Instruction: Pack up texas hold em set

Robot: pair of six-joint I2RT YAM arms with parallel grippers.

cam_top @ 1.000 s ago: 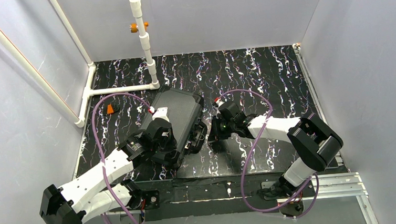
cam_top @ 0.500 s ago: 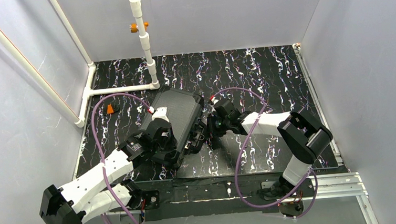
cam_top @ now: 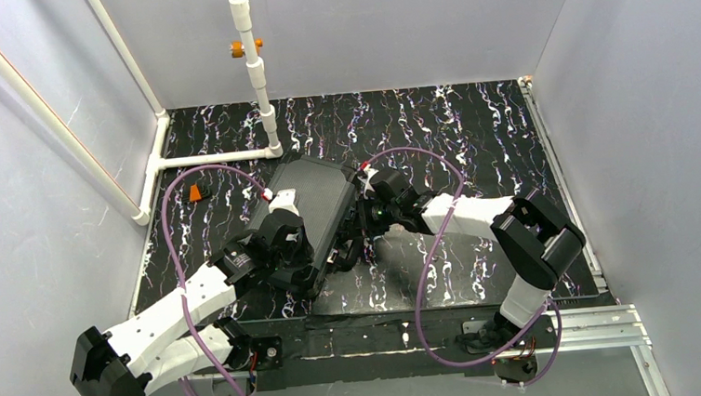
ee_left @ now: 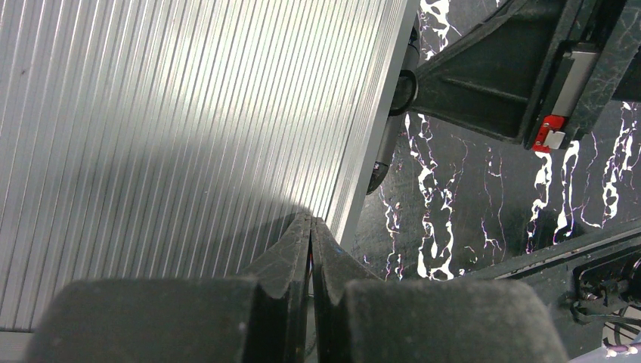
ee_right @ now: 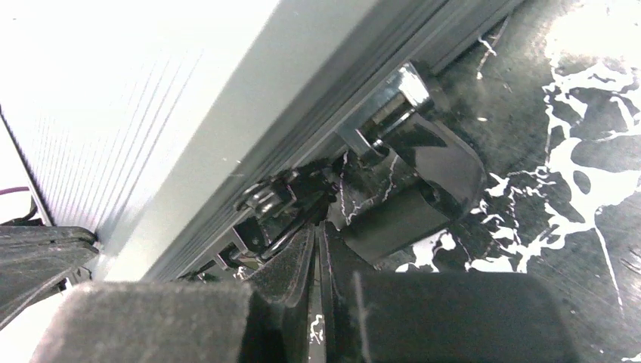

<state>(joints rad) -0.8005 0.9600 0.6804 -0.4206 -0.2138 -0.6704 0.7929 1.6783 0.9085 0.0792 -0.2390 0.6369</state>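
Grey walls [cam_top: 391,27] box in a black, white-veined table [cam_top: 473,133]. The case [cam_top: 318,191] lies shut left of centre in the overhead view, turned at an angle. Its contents are hidden under the ribbed lid [ee_left: 174,113], and the left arm [cam_top: 195,297] covers its lower corner. Both wrist views cut the case off at their edges.

The left gripper [ee_left: 311,224] is clenched on nothing, its tips pressed together on the lid just inside the lid's right edge in the left wrist view. The right gripper [ee_right: 317,233] is clenched too, with nothing visibly between its tips. It sits right at the case's long side, beside a chrome latch [ee_right: 380,102] and a glossy black curved piece [ee_right: 423,178]. Whether it touches that hardware is hard to make out in the dark clutter.

Compared with a second earlier, the right arm [cam_top: 479,217] has swung left and up the overhead frame, closing on the case's edge. The left arm and the case sit as before.
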